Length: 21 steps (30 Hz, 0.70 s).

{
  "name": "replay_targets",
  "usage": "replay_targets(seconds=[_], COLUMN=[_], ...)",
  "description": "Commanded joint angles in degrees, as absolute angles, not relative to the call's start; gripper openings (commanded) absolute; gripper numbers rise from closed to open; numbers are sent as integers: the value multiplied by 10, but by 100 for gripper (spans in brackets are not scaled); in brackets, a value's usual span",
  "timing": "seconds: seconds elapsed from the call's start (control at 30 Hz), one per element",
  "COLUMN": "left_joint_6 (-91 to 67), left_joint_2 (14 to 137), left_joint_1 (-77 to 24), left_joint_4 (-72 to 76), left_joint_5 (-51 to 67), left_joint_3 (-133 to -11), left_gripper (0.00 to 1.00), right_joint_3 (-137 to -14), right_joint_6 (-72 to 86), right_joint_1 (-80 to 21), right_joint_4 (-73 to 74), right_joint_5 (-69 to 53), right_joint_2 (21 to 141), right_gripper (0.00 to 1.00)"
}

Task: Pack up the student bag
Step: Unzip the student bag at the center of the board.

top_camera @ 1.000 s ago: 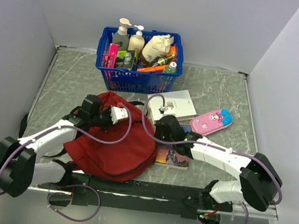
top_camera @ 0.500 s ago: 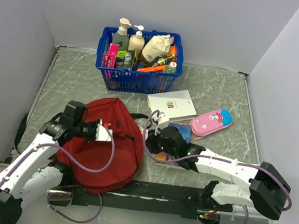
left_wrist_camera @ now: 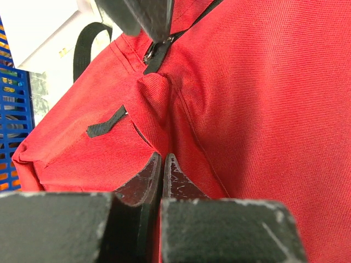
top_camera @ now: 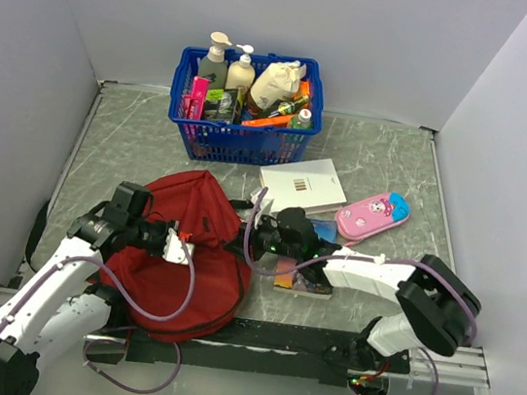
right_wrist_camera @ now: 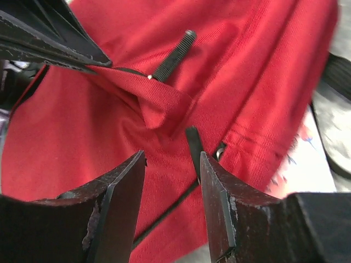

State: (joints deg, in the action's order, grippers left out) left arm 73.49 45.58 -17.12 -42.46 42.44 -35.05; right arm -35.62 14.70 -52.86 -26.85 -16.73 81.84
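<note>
The dark-red student bag [top_camera: 204, 217] lies at the near left of the table, with black straps and zipper trim. My left gripper [top_camera: 176, 245] is on top of it, shut on a pinched fold of the red fabric [left_wrist_camera: 156, 90]. Its fingertips [left_wrist_camera: 163, 160] are pressed together. My right gripper [top_camera: 255, 241] is at the bag's right edge and open. Its jaws straddle a black zipper pull [right_wrist_camera: 193, 147] without gripping it [right_wrist_camera: 171, 160]. The left fingers [right_wrist_camera: 49, 38] holding the fold also show in the right wrist view. The bag's inside is hidden.
A blue basket [top_camera: 240, 140] of bottles stands at the back. A white book [top_camera: 303, 183] and a pink pencil case [top_camera: 372, 213] lie right of the bag. A colourful book [top_camera: 303, 280] lies under my right arm. A black strap [top_camera: 39, 220] hangs off the left.
My left gripper has dragged the bag left and toward the near edge, bunching it up. My right gripper has moved from over the colourful book to the bag's right edge.
</note>
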Motion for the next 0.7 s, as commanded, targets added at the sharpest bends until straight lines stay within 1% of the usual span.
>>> replay_targets(seconds=[0.0,0.2,0.27,0.33,0.47,0.57,0.67], left_joint_6=[744,726,718,711,707,704,702], left_joint_2=[461,469,469,469,468,464,459], left_joint_1=[-176,-189,-195,-197,-200,-200,-200], left_joint_4=[-444,-425,-418,-410,-403,-396,-390], left_joint_5=[460,461,460,460,461,461,463], left_joint_3=[-378,-379,-379,-380,-380,-377,-373], left_gripper=[1,1,1,1,1,1,1], right_joint_3=[-394,-436,-439,-444,-461,-454,-446], right_joint_6=[135,88,74,61,40,35,37], right_joint_1=[-501,-480,-478,-478,-478,-477,-478], right_joint_4=[-325,-267,-262,-252,-215,-212,-214], right_joint_5=[-268,-308,-314,-309,-302,-303,-303], right_joint_2=[858,896,902,905,923,924,927], right_gripper=[53,63,63,63,58,57,53])
